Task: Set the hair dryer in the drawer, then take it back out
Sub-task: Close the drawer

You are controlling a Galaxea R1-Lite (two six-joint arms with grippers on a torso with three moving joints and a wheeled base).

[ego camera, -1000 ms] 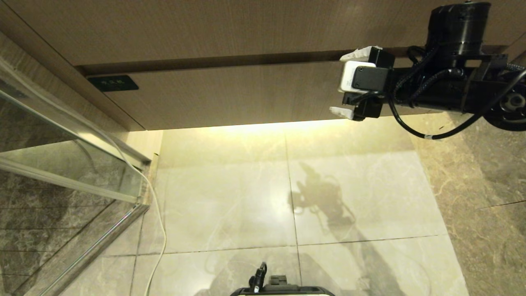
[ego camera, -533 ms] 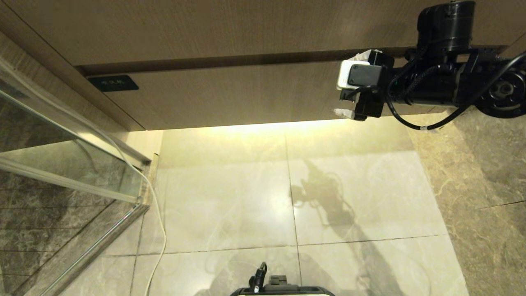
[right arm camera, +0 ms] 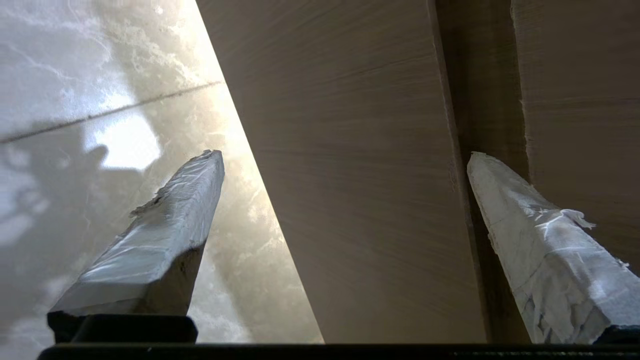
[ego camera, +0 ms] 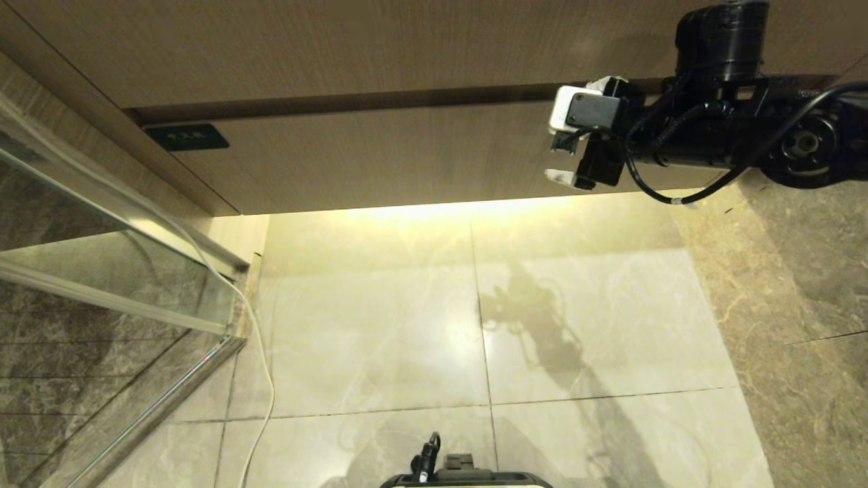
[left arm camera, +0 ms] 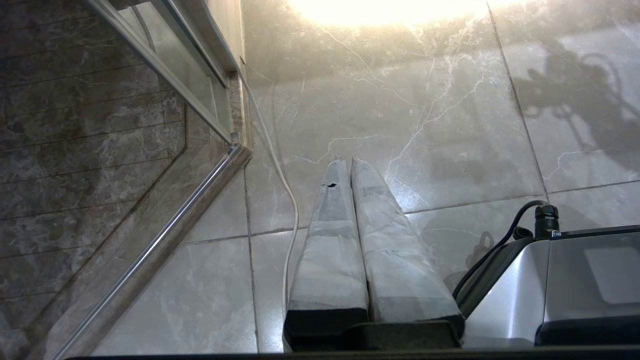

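Since a second ago the right gripper (ego camera: 569, 132) has shifted slightly left and up against the drawer (ego camera: 380, 163) front in the head view, its wrist rolling a little, while the floor (ego camera: 380, 318) and glass door (ego camera: 108, 271) sit unchanged. From the head camera, the drawer is shut, its small dark label (ego camera: 186, 137) at the left end, a dark gap running along its top edge under the plain panel (ego camera: 339, 47) above; the right gripper reaches in from the right with its jaws spread, one finger near that gap and the other near the drawer's lower edge. The hair dryer is not visible in any view. In the left wrist view, the left gripper (left arm camera: 346, 161) hangs parked over the floor tiles beside the robot's base (left arm camera: 550, 285), its jaws pressed together and holding nothing. In the right wrist view, the two taped fingers (right arm camera: 170, 220) straddle the drawer front, one tip lying over the dark gap, the other hanging beyond the lower edge over the floor. The front is handleless, so the risk appears to be a finger missing the gap and sliding off the smooth wood, or hooking the fixed panel instead and pulling nothing open.
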